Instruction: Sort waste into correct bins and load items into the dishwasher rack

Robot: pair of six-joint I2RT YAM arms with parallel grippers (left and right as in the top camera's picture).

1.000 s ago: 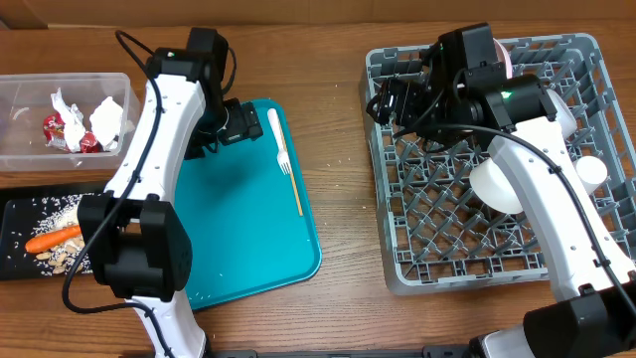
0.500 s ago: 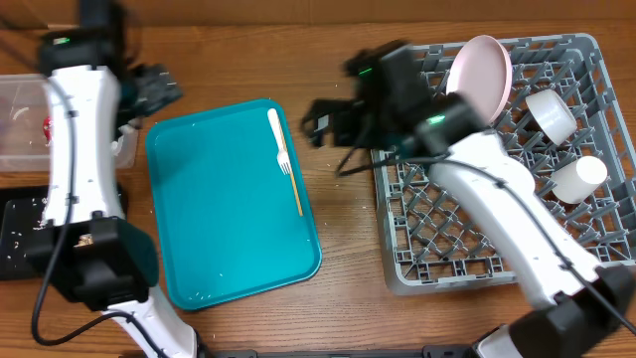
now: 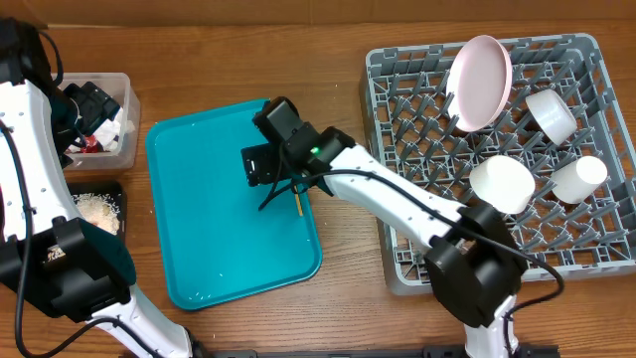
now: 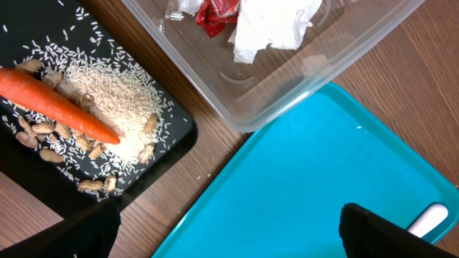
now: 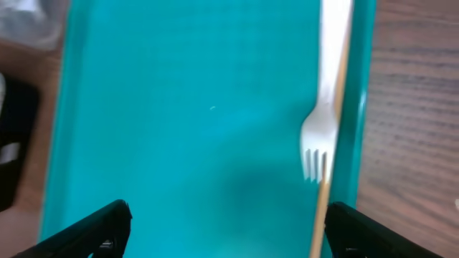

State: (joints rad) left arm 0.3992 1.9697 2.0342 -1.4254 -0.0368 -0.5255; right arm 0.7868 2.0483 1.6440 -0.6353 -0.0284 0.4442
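Note:
My right gripper (image 3: 260,167) hovers open over the teal tray (image 3: 219,239). In the right wrist view (image 5: 226,236) nothing lies between its fingers. The white fork (image 5: 326,122) lies along the tray's right side, with a thin wooden stick (image 5: 326,201) beside it, close to the right finger (image 5: 373,233). My left gripper (image 3: 89,101) is open above the clear tub (image 3: 124,129); it holds nothing (image 4: 229,240). The tub holds a red wrapper (image 4: 215,14) and a napkin (image 4: 272,25). The carrot (image 4: 57,107) and rice lie in the black tray (image 4: 172,132). The pink plate (image 3: 479,82) stands in the grey rack (image 3: 437,234).
In the rack a white bowl (image 3: 550,114) sits at the right, another bowl (image 3: 502,184) in the middle and a small cup (image 3: 579,177) next to it. My right arm crosses the gap between rack and teal tray.
My right arm swung from the rack leftward to over the teal tray by the fork. My left arm moved off the tray to the far left, above the tub.

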